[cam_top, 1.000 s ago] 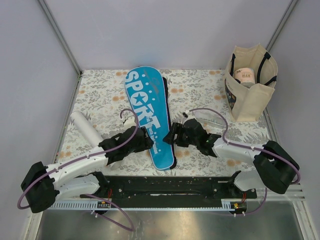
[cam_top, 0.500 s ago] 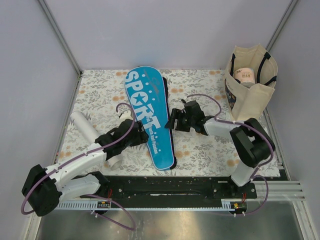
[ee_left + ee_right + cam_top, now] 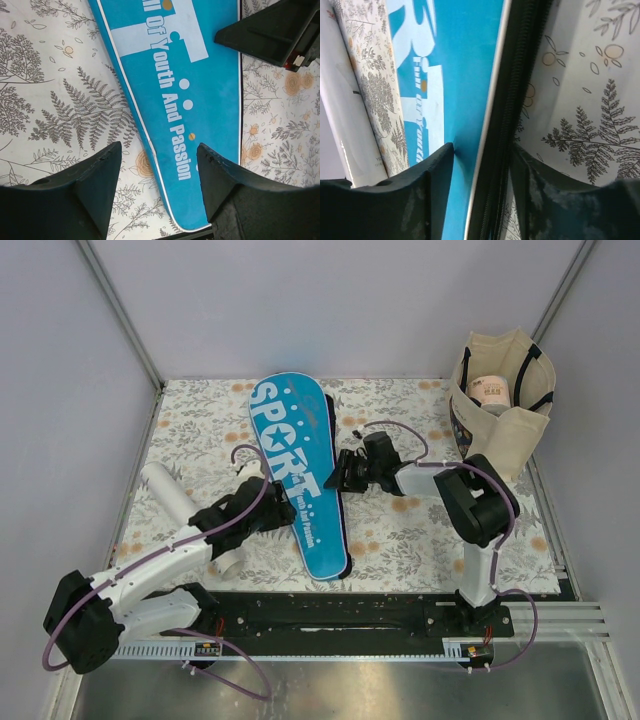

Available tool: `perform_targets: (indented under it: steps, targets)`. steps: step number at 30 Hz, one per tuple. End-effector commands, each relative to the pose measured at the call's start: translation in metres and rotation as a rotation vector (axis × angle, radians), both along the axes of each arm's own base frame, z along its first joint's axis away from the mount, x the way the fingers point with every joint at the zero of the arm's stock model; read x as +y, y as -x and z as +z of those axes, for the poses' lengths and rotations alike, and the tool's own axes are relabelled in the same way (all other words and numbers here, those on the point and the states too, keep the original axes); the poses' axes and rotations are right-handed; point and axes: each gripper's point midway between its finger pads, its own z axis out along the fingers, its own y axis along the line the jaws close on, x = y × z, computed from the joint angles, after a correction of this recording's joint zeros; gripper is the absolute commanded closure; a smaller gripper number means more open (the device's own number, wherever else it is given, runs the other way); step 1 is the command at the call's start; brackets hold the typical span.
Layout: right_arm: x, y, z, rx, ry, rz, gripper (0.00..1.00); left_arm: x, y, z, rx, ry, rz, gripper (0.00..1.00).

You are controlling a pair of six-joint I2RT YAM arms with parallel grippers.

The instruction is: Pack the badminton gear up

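Left gripper (image 3: pixel 159 150) gapes empty; right gripper (image 3: pixel 481 150) straddles the zipped blue cover (image 3: pixel 457 70), grip unclear.

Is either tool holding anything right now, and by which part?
Left tool is open above the blue cover, holding nothing. Right tool straddles the cover's black zipped side edge; whether it grips it cannot be told.

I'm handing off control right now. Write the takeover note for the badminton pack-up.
Left gripper: open, over the left edge of the blue cover toward its near end, holding nothing.
Right gripper: astride the cover's right zip edge; grip unclear.
White tube: on the table beside the left arm.
Tote: upright, back right.
Rackets, shuttlecock: not in view.
Done: nothing confirmed.
Left: pack the tube; check the cover's contents and zip.
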Motion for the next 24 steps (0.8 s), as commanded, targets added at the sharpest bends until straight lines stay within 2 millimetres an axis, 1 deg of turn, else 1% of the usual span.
perform_targets:
  steps: [1, 3, 5, 6, 9, 10, 11, 13, 16, 17, 18, 19, 22, 24]
  targets:
    - [0.008, -0.002, 0.0, -0.011, -0.022, 0.043, 0.56, -0.001, -0.016, 0.025, -0.062, 0.028, 0.018, 0.35]
    - [0.011, -0.004, 0.012, -0.044, -0.035, 0.062, 0.75, 0.006, -0.023, 0.028, -0.063, 0.018, 0.057, 0.35]
    - [0.009, -0.004, 0.026, -0.08, -0.023, 0.076, 0.94, 0.016, -0.03, 0.03, -0.048, 0.011, 0.11, 0.35]
    - [0.008, -0.003, 0.032, -0.093, -0.009, 0.085, 1.0, 0.02, -0.031, 0.031, -0.029, 0.014, 0.128, 0.34]
    - [-0.002, 0.0, 0.057, -0.159, 0.056, 0.108, 1.0, 0.036, -0.043, 0.046, -0.024, 0.029, 0.193, 0.34]
    - [-0.006, -0.002, 0.069, -0.209, 0.088, 0.112, 1.0, 0.042, -0.048, 0.053, -0.044, 0.031, 0.215, 0.34]
    - [-0.013, 0.005, 0.076, -0.219, 0.148, 0.121, 1.0, 0.049, -0.052, 0.058, -0.063, 0.03, 0.241, 0.35]
    - [-0.021, 0.009, 0.093, -0.303, 0.253, 0.156, 1.0, 0.066, -0.061, 0.073, -0.126, 0.031, 0.311, 0.35]
    - [-0.03, 0.014, 0.117, -0.415, 0.413, 0.186, 1.0, 0.087, -0.075, 0.095, -0.207, 0.046, 0.368, 0.34]
    - [-0.031, 0.018, 0.124, -0.444, 0.458, 0.203, 1.0, 0.093, -0.079, 0.105, -0.229, 0.054, 0.38, 0.34]
    - [-0.036, 0.021, 0.129, -0.459, 0.522, 0.212, 1.0, 0.098, -0.083, 0.112, -0.242, 0.054, 0.393, 0.34]
    - [-0.037, 0.023, 0.136, -0.488, 0.581, 0.218, 1.0, 0.103, -0.086, 0.122, -0.257, 0.056, 0.409, 0.34]
    - [-0.042, 0.027, 0.16, -0.601, 0.754, 0.224, 1.0, 0.12, -0.094, 0.142, -0.276, 0.054, 0.465, 0.33]
    - [-0.042, 0.036, 0.169, -0.654, 0.862, 0.224, 1.0, 0.128, -0.101, 0.154, -0.292, 0.055, 0.486, 0.31]
